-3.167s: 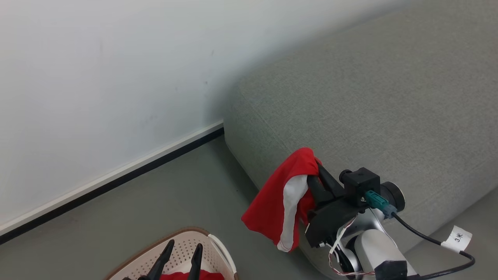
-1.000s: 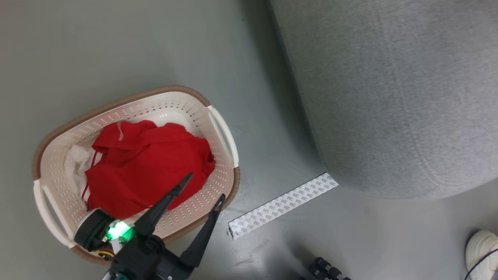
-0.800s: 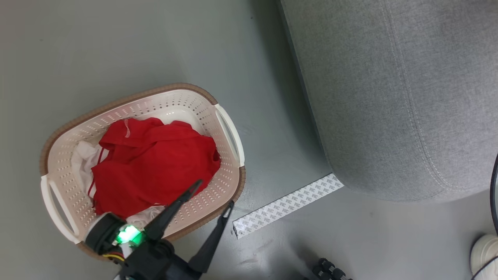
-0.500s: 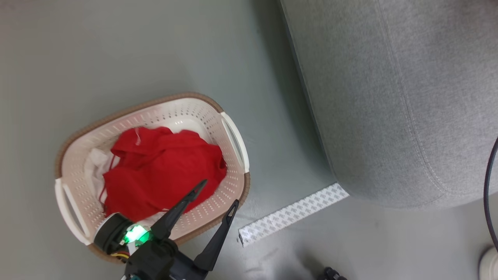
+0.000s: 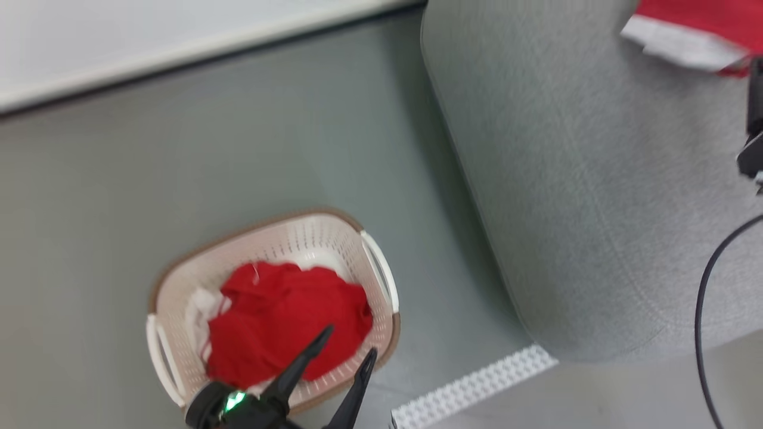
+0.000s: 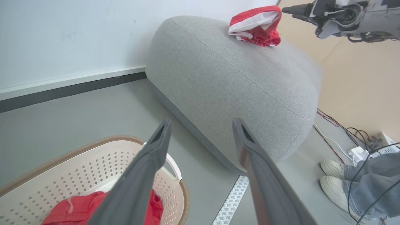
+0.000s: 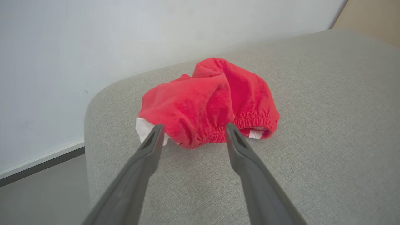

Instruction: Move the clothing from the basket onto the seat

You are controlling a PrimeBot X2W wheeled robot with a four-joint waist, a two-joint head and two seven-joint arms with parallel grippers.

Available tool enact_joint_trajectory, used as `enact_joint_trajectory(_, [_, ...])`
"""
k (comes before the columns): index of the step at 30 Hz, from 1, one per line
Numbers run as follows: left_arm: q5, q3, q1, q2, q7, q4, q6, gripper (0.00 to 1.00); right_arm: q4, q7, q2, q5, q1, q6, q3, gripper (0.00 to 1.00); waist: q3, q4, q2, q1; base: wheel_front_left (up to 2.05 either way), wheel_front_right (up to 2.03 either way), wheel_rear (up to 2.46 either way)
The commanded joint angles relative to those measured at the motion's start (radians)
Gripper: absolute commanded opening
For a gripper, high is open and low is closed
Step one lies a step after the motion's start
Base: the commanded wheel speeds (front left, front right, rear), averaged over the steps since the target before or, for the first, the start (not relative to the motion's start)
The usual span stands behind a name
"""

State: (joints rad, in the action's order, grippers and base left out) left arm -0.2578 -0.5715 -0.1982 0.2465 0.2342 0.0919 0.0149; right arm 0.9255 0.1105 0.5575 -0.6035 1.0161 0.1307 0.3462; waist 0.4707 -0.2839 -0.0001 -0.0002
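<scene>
The cream basket (image 5: 250, 229) stands on the floor with red and white clothing (image 5: 286, 322) heaped inside. My left gripper (image 5: 349, 342) hangs open above the basket's near right rim, holding nothing. In the left wrist view only its left finger overlaps the basket (image 6: 93, 147) and the clothing (image 6: 78, 209). One red garment with a white panel (image 7: 209, 100) lies on top of the grey seat (image 7: 312, 109). My right gripper (image 7: 193, 127) is open just short of it, both fingers clear of the fabric. The same garment (image 6: 256, 25) lies on the seat's (image 6: 234, 78) far end.
A white wall with a dark baseboard (image 5: 179, 56) runs behind the basket and seat. A patterned tape strip (image 5: 471, 387) lies on the floor by the seat's corner. A person's white shoes (image 6: 334, 168), cables and a power strip (image 6: 359, 153) sit beyond the seat.
The head camera has swung up, bringing the wall and the seat's top into view. The red garment my right gripper held now lies on the seat. The left gripper stays open over the basket.
</scene>
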Motion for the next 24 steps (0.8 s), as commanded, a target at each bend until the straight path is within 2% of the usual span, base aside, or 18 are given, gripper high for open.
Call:
enact_joint_trajectory(1, [-0.014, -0.001, 0.033, -0.004, 0.01, -0.019, -0.001, 1.0, -0.015, -0.001, 0.0, -0.013, -0.033, 0.0, 0.004, 1.0, -0.148, 0.031, 0.0001, 0.0002, 0.0, 0.0, 0.0])
enact_joint_trajectory(6, [-0.052, 0.013, 0.095, -0.039, 0.024, -0.085, 0.019, 1.0, -0.067, 0.008, -0.005, 0.003, -0.125, 0.0, -0.008, 1.0, -0.259, 0.044, 0.0001, 0.0002, 0.0, 0.0, 0.0])
enact_joint_trajectory(10, [-0.08, 0.016, 0.129, -0.061, 0.029, -0.133, 0.014, 1.0, -0.113, 0.052, -0.039, 0.019, -0.211, 0.0, -0.062, 1.0, -0.333, 0.069, 0.0001, 0.0002, 0.0, 0.0, 0.0])
enact_joint_trajectory(15, [-0.107, 0.039, 0.157, -0.089, 0.031, -0.176, 0.023, 1.0, -0.193, 0.097, -0.098, 0.058, -0.35, 0.0, -0.133, 1.0, -0.418, 0.108, 0.0001, 0.0002, 0.0, 0.0, 0.0])
enact_joint_trajectory(19, [-0.11, 0.069, 0.175, -0.108, 0.032, -0.191, 0.032, 1.0, -0.267, 0.114, -0.149, 0.137, -0.453, 0.0, -0.206, 1.0, -0.474, 0.146, 0.0001, 0.0002, 0.0, 0.0, 0.0])
enact_joint_trajectory(24, [-0.104, 0.152, 0.185, -0.139, 0.032, -0.187, 0.057, 1.0, -0.396, 0.129, -0.256, 0.255, -0.575, 0.0, -0.352, 1.0, -0.514, 0.199, 0.0001, 0.0002, 0.0, 0.0, 0.0])
